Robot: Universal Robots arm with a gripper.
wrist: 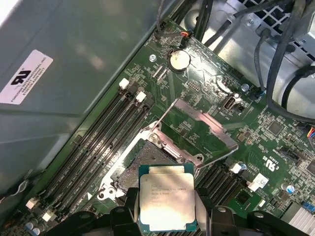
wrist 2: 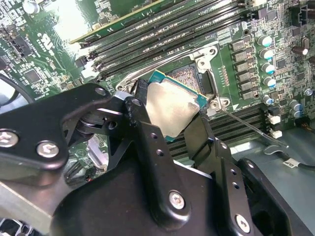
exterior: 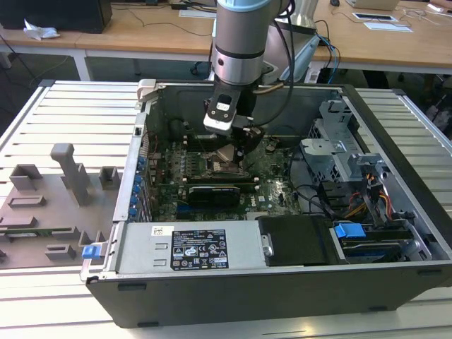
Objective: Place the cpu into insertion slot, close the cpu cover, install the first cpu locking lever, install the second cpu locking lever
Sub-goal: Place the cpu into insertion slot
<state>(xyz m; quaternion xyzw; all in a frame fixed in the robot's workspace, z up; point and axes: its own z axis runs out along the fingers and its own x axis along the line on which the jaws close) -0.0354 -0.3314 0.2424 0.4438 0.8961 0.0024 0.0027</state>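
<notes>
The gripper (exterior: 239,141) hangs in the upper middle of the exterior view, inside the open computer case (exterior: 282,300) and over the green motherboard (exterior: 279,187). In the second wrist view its two black fingers (wrist 2: 143,123) press on opposite edges of the cpu (wrist 2: 172,105), so the hand is grasping the chip. The cpu's silver top faces up and it looks tilted.

In both wrist views the cpu is just over one side of the insertion slot (wrist: 143,160), and the slot's pin field is partly uncovered behind it. I cannot tell if the chip already touches the slot. The cpu cover (wrist: 211,129) stands raised at the far side of the slot, and the board shows through its open centre. A thin metal lever (wrist 2: 246,127) runs away from one corner of the slot's frame. Long black memory slots (wrist: 98,142) lie beside the insertion slot.

On the exterior view's left, a grey plate with blocks (exterior: 42,219) lies on the slatted table (exterior: 70,106), beside the case.
</notes>
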